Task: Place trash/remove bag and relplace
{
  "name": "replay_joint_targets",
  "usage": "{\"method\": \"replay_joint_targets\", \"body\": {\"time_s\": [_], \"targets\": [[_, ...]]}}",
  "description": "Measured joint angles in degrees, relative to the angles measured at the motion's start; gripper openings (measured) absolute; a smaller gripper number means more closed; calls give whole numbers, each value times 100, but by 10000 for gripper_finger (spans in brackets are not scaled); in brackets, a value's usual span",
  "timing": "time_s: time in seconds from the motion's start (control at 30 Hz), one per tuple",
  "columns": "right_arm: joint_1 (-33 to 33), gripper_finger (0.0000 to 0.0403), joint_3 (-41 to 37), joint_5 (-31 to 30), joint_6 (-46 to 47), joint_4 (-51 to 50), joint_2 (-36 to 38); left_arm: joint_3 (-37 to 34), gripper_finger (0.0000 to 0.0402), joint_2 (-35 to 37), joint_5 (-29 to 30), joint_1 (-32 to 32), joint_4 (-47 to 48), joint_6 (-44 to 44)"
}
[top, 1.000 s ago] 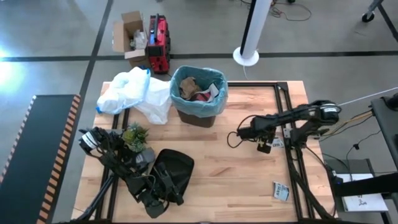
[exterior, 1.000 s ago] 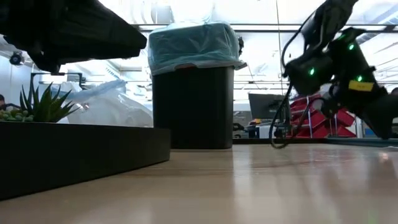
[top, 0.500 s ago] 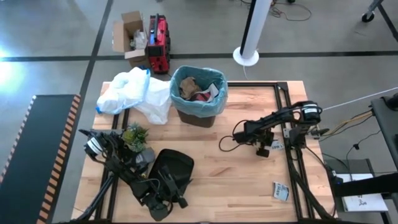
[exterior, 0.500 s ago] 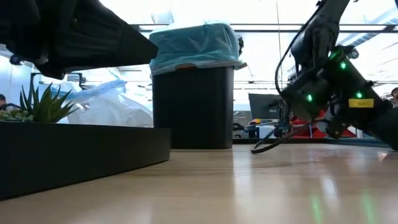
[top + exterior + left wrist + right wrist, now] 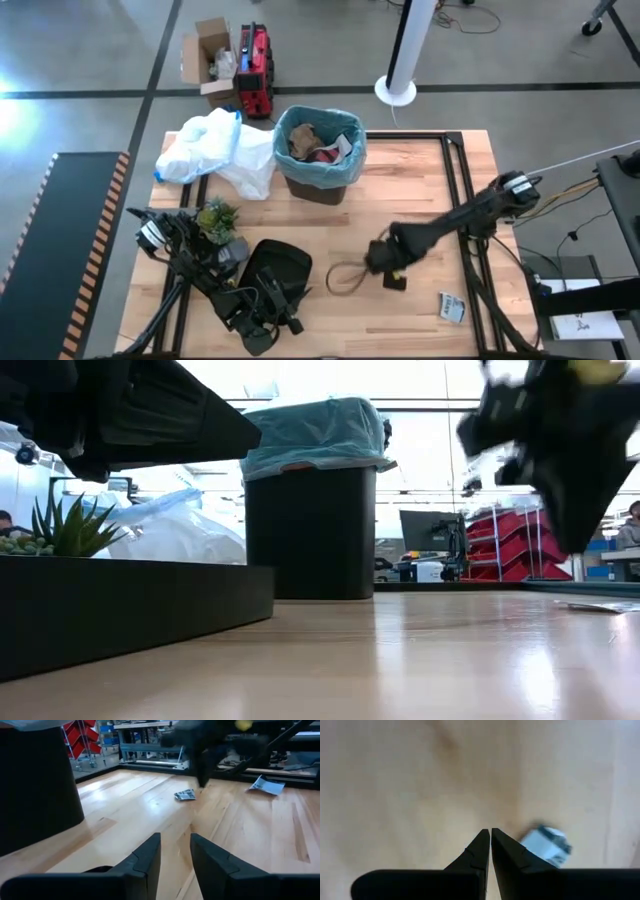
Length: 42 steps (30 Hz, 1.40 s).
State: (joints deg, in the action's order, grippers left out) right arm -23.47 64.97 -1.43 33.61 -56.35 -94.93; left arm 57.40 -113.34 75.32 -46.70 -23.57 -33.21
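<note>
Since a second ago my right gripper (image 5: pixel 378 258) has swung away from the bin (image 5: pixel 318 152), from the table's right side toward the front middle. Its fingers (image 5: pixel 481 846) are pressed together and holding nothing. It is hanging above bare wood, with a small white and grey packet (image 5: pixel 546 844) lying just beside its tips.

My left gripper (image 5: pixel 174 851) is waiting low at the front left, well apart from the bin, fingers slightly parted and empty, near the plant (image 5: pixel 216 217).

The bin is standing at the back of the table, its blue bag (image 5: pixel 349 160) folded over the rim, with brown paper and wrappers (image 5: pixel 312 141) already inside. A white plastic bag (image 5: pixel 218 150) is lying just left of the bin.

I judge the trash-collecting step is in hand: packets are remaining on the table, including one (image 5: pixel 452 307) at the front right corner. Next I am needing to open the right fingers, lower over the nearby packet, close on it and carry it back to the bin.
</note>
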Motion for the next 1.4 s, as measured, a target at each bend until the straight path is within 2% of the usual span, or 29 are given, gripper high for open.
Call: {"method": "replay_joint_targets", "body": {"time_s": [0.13,0.3,0.5,0.67,0.8,0.93,1.13,1.4], "targets": [[-603,7,408,-47,539,-435,97,0,96,0,-59,0,0,-6],[-1327,7,307,78,2174,-1170,305,0,101,0,-107,0,32,-8],[-2420,7,-169,1261,4134,-1049,351,-4,105,0,-108,0,102,-11],[-3137,7,-734,2126,5410,-793,288,-10,102,0,-108,0,174,-11],[-3371,7,-1169,2303,5960,222,250,-15,94,0,-106,4,233,-11],[-3287,7,-1440,2027,5960,1305,55,-17,86,0,-106,13,320,-11],[-2745,7,-1309,1685,5382,1601,-355,-20,79,0,-104,33,320,-30],[-1743,7,-324,-539,3006,2116,-748,-21,84,0,-102,48,304,-80]]}}
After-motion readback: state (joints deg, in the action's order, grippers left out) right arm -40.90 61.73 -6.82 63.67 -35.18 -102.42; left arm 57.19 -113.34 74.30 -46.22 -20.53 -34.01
